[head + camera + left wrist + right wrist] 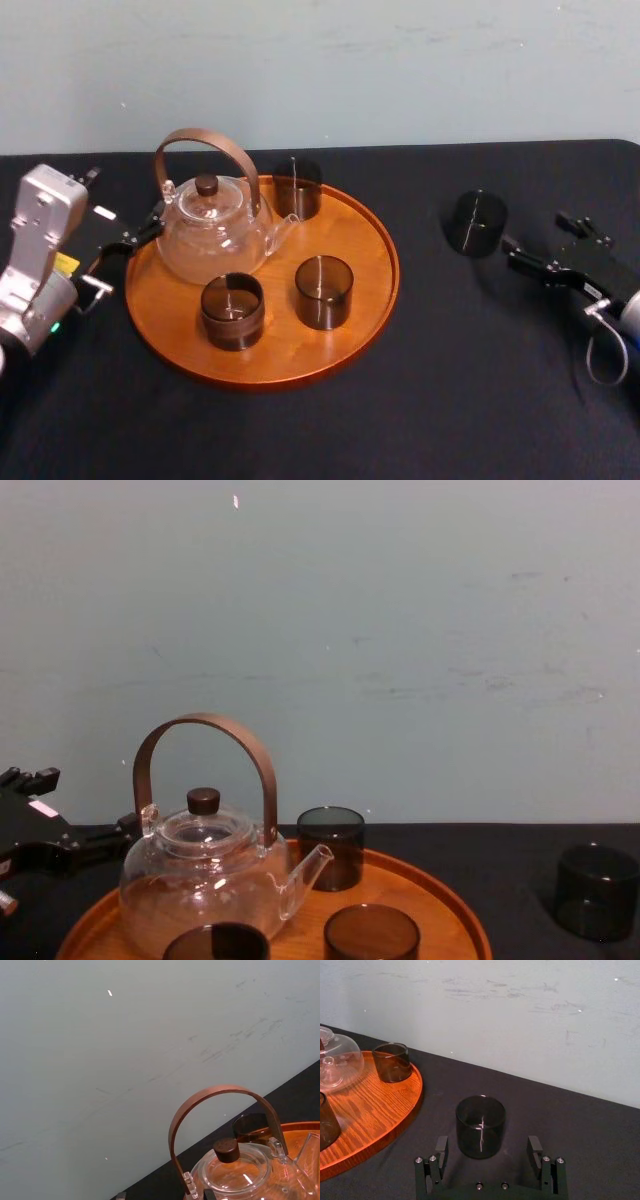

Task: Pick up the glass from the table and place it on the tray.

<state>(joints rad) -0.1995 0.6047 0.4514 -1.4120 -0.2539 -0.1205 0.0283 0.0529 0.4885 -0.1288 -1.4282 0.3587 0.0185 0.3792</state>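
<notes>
Our table (440, 410) lies open from the tray (388, 262) out to 3 o'clock, where the glass (480, 1127) stands clear of the rim. The tray's 3 o'clock side is bare. Our right gripper (488, 1140) gapes wide, empty, at the glass's 4 o'clock; its wrist view shows gaps either side. Our left gripper (130, 235) idles at the tray's 9 o'clock.
</notes>
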